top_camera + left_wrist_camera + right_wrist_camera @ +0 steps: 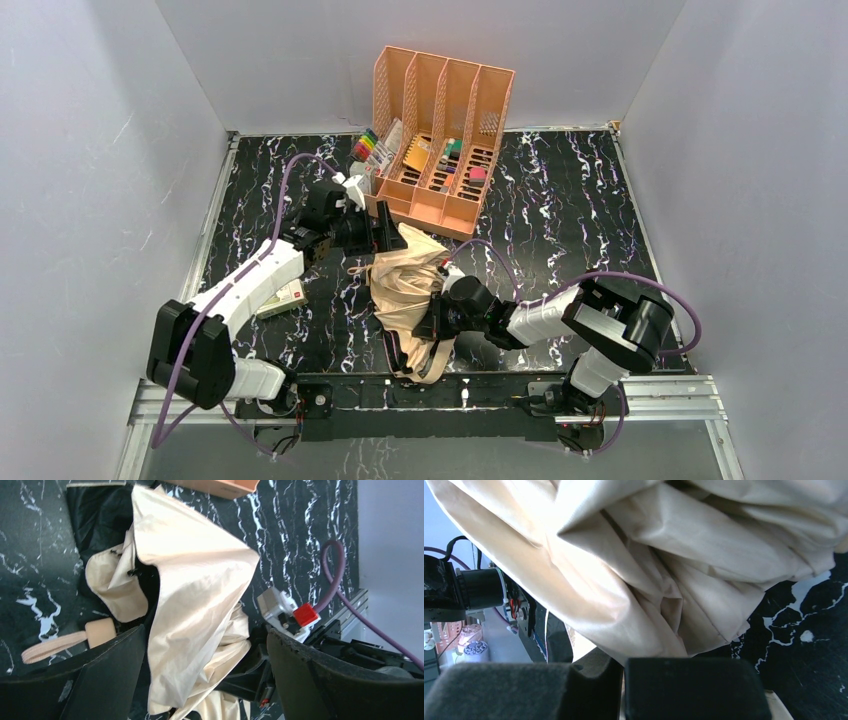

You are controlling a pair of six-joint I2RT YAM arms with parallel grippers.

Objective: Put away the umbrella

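Note:
The umbrella (405, 285) lies crumpled mid-table, tan fabric up. In the left wrist view its tan canopy (195, 580) hangs in folds, with black fabric (100, 515) behind it and the cream handle (100, 631) with its strap lying on the table. My left gripper (385, 232) is at the umbrella's far end, jaws wide open, with tan fabric hanging between the fingers (105, 680). My right gripper (435, 320) is at the near right side, shut on a fold of the tan canopy (664, 570); the pads (694, 687) meet under the cloth.
A peach file organizer (445, 140) stands at the back, just beyond the left gripper, with a cup of markers (367, 148) to its left. A small cream box (282, 298) lies by the left forearm. White walls enclose the black marble table (580, 210).

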